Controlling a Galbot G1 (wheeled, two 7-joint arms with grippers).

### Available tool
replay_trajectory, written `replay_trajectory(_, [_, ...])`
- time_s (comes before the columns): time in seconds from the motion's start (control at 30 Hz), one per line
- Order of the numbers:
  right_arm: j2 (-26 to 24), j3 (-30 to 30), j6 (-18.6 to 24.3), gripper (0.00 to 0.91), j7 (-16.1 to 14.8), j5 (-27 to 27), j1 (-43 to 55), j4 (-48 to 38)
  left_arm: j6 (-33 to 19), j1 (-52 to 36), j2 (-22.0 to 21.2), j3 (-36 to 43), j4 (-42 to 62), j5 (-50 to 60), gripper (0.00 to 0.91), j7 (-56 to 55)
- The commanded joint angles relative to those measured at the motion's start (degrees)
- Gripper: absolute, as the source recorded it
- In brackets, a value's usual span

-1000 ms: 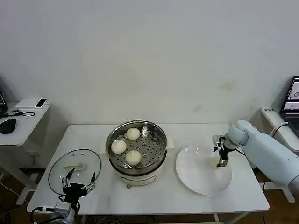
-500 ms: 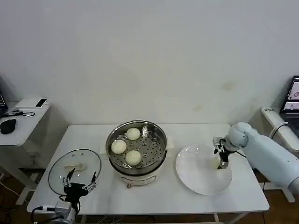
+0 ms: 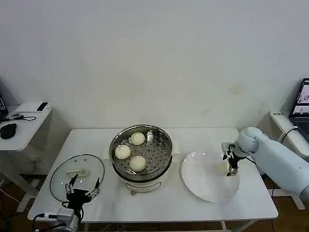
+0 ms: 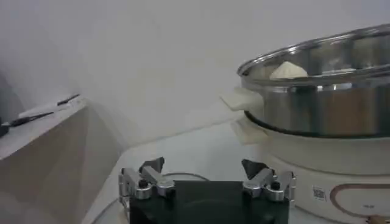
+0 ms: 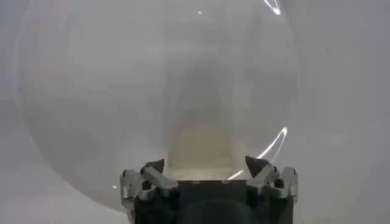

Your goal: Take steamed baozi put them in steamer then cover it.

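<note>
Right gripper (image 3: 232, 169) is seen over the right part of the white plate (image 3: 203, 186), pointing down. Its fingers (image 5: 151, 173) are spread apart, and a pale cream shape, probably the fourth baozi (image 5: 201, 143), lies between them on the plate; whether it is touched cannot be told. To the left of the plate stands the steamer (image 3: 141, 153), near the middle of the table (image 3: 159, 200). Three baozi (image 3: 138, 163) are placed on its perforated tray. Further left, the cover (image 3: 77, 174) lies flat on the table, apart from the steamer, with its handle up. Left gripper (image 3: 82, 193) is held low at the near edge of the cover, with its fingers (image 4: 146, 179) also spread and nothing between them.
</note>
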Motion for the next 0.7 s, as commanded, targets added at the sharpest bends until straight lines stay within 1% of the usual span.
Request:
replay_trajectory(0.03, [0.3, -0.1, 0.0, 0.907, 0.3, 0.0, -0.1, -0.3, 0.0, 0.2, 0.0, 0.0, -0.1, 0.1, 0.907, 0.0])
replay_trajectory(0.07, [0.4, -0.1, 0.0, 0.907, 0.4, 0.0, -0.1, -0.3, 0.0, 0.2, 0.0, 0.0, -0.1, 0.1, 0.907, -0.1])
replay_trajectory(0.1, [0.5, -0.1, 0.0, 0.887, 0.5, 0.0, -0.1, -0.3, 0.0, 0.2, 0.0, 0.0, -0.1, 0.1, 0.907, -0.1])
replay_trajectory(0.13, [0.5, -0.2, 0.0, 0.826, 0.6, 0.0, -0.1, -0.4, 0.0, 0.2, 0.0, 0.0, -0.1, 0.1, 0.907, -0.1])
replay_trajectory(0.17, [0.5, -0.2, 0.0, 0.786, 0.7, 0.0, -0.1, -0.5, 0.0, 0.2, 0.0, 0.0, -0.1, 0.1, 0.907, -0.1])
replay_trajectory(0.2, [0.6, -0.2, 0.0, 0.766, 0.8, 0.0, -0.1, -0.6, 0.0, 0.1, -0.1, 0.0, -0.1, 0.1, 0.907, -0.1])
replay_trajectory(0.37, [0.6, -0.2, 0.0, 0.736, 0.9, 0.0, -0.3, -0.5, -0.1, 0.1, -0.1, 0.1, 0.0, 0.1, 0.907, -0.1])
replay_trajectory(0.5, [0.5, -0.2, 0.0, 0.685, 0.8, -0.1, -0.2, -0.6, -0.1, 0.1, -0.1, 0.1, 0.1, 0.0, 0.907, -0.1])
replay_trajectory(0.57, [0.6, -0.2, 0.0, 0.685, 0.8, -0.1, -0.2, -0.7, -0.1, 0.0, -0.1, 0.1, 0.1, 0.0, 0.907, -0.1])
replay_trajectory(0.6, [0.6, -0.2, 0.0, 0.665, 0.8, -0.1, -0.2, -0.8, -0.1, 0.0, -0.1, 0.1, 0.1, 0.0, 0.907, -0.1])
replay_trajectory(0.7, [0.6, -0.1, -0.1, 0.655, 0.8, -0.1, -0.2, -0.7, -0.1, 0.1, -0.1, 0.1, 0.1, 0.1, 0.907, -0.1])
